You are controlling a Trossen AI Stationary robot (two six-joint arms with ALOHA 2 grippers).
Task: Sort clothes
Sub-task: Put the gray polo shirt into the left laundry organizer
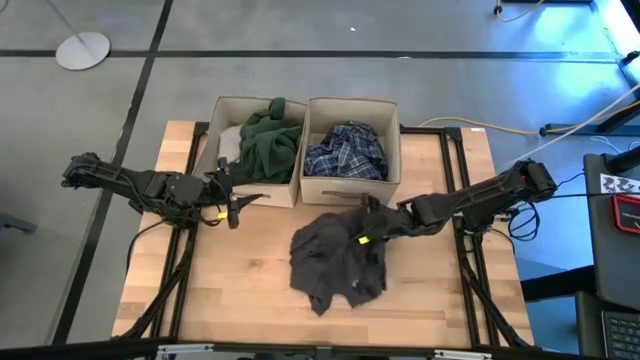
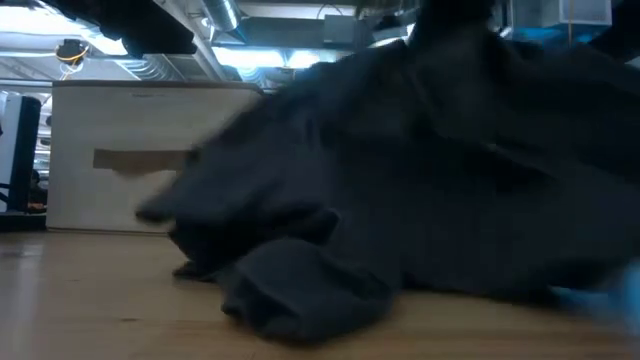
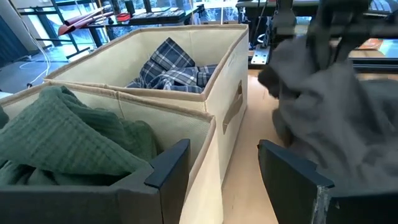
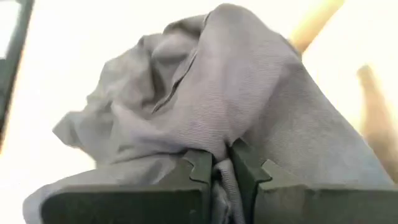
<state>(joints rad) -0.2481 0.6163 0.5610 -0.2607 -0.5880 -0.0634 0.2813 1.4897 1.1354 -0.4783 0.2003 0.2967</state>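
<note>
The dark grey garment [image 1: 335,258] lies bunched on the table in front of the two beige boxes; it fills the low view [image 2: 420,170]. My right gripper [image 1: 368,232] is shut on its upper part. The dark green garment [image 1: 270,140] and a white one [image 1: 229,143] lie in the left box [image 1: 222,108]. The blue-and-white plaid garment [image 1: 345,150] lies in the right box [image 1: 352,103]. My left gripper [image 1: 232,210] is open and empty at the left box's near wall. My right gripper pinches a raised fold of the grey garment [image 4: 217,134] between its two fingers [image 4: 199,168], coming from the table's right side, slanting down. The fold stands up at the fingers. The rest of the garment [image 1: 325,280] lies slack on the table.
The two boxes stand side by side at the table's far middle. Bare wood [image 1: 240,290] lies left of the grey garment and along the near edge. Cables and a black stand [image 1: 610,200] are off the table's right side.
</note>
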